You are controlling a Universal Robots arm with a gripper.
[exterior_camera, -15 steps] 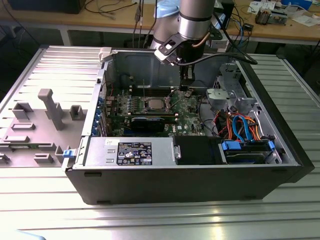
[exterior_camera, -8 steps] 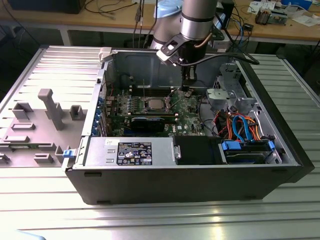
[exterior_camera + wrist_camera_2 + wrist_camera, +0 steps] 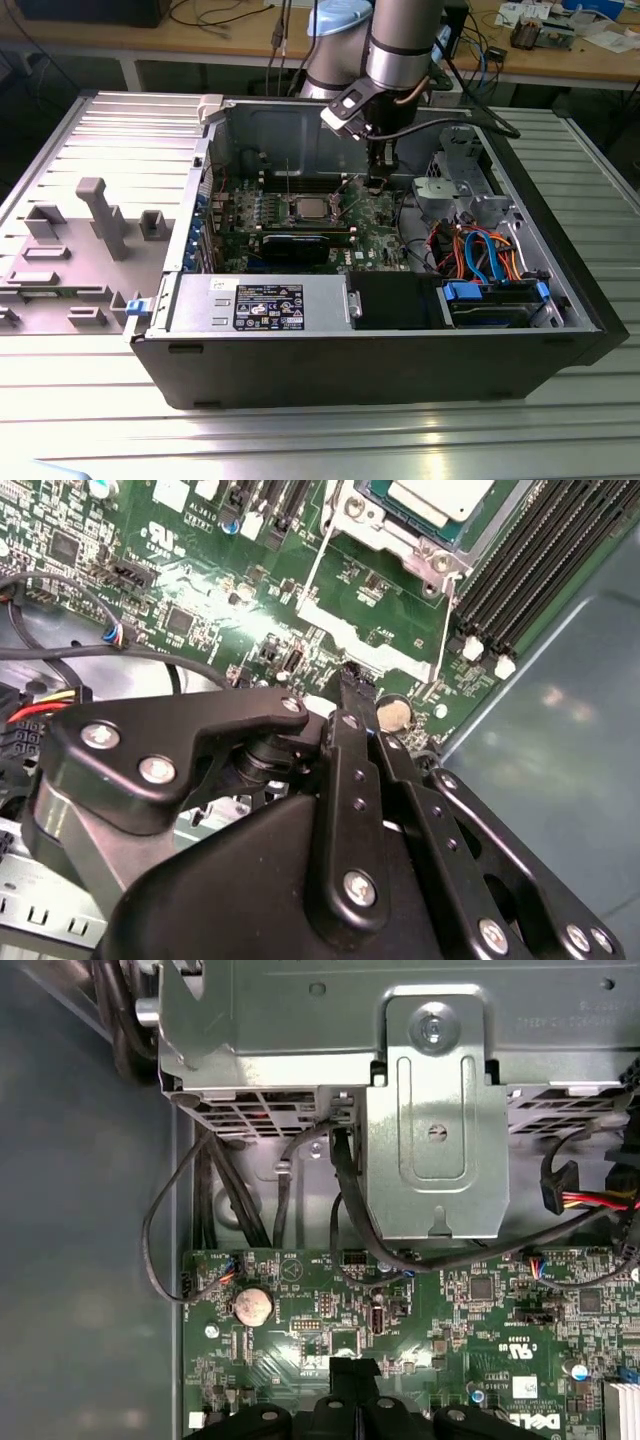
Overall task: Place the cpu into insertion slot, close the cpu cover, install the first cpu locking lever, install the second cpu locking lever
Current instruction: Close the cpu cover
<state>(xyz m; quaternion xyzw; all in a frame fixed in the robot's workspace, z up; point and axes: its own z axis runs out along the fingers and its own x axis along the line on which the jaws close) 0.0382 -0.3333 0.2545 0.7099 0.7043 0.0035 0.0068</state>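
The cpu (image 3: 440,495) lies flat in the insertion slot (image 3: 405,542) on the green board (image 3: 200,570), and the cpu cover (image 3: 365,640) stands open, its frame reaching from the slot toward the gripper (image 3: 351,680). The gripper's fingers are drawn together with nothing seen between them, the tip just beside the cover's free edge and near the coin cell (image 3: 252,1306). In the exterior view the arm (image 3: 400,40) reaches down into the open case (image 3: 560,300)
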